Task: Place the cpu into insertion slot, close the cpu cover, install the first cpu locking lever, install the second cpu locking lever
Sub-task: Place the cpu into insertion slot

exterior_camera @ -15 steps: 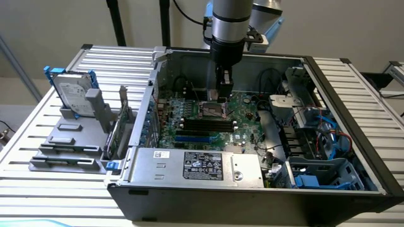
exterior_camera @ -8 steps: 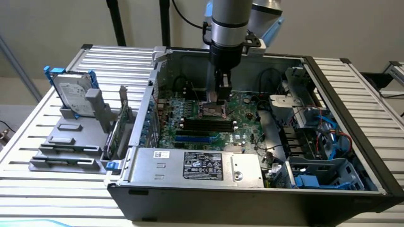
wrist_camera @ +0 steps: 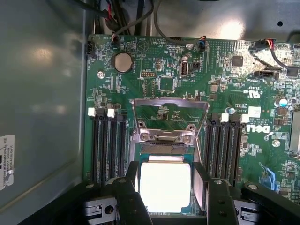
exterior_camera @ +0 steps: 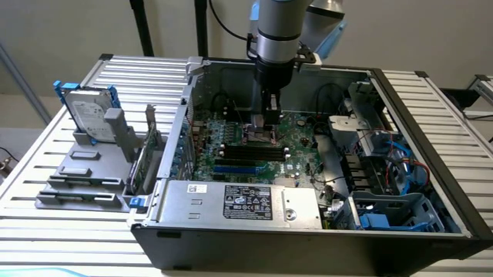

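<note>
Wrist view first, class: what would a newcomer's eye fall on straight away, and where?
The bright pale cpu, held by the gripper over the insertion slot. Just beyond it the silver cpu cover stands open above the green motherboard. In the exterior view, the arm reaches down into an open computer case.

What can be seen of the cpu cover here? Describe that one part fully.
The cpu cover is a thin, silvery metal frame with a large cut-out middle, through which the green board shows. It is open, swung up off the insertion slot and joined to it along one edge by a metal hinge piece with two screws. It sits between the banks of black memory slots, and is clear of the pale cpu.
</note>
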Controlling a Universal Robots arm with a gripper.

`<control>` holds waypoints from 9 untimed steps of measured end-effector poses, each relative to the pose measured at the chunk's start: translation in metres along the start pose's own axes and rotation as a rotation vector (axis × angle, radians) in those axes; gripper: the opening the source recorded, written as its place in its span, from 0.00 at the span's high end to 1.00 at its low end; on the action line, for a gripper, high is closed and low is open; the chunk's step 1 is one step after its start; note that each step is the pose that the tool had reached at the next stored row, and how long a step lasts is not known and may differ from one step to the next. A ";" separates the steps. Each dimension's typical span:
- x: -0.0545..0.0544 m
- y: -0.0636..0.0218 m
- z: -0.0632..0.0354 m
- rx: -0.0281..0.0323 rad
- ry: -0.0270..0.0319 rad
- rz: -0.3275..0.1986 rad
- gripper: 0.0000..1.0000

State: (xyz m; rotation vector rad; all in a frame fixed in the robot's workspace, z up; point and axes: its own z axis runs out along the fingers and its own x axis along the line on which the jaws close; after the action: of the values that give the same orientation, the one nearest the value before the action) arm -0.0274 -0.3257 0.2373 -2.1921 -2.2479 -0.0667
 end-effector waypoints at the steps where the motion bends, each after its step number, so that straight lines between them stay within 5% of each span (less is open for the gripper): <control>1: 0.000 -0.0001 0.0019 0.0001 0.0000 0.000 0.45; 9: 0.000 -0.0005 0.0163 0.0027 0.0001 0.000 0.45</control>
State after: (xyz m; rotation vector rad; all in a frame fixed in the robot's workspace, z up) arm -0.0275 -0.3257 0.2210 -2.1910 -2.2462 -0.0638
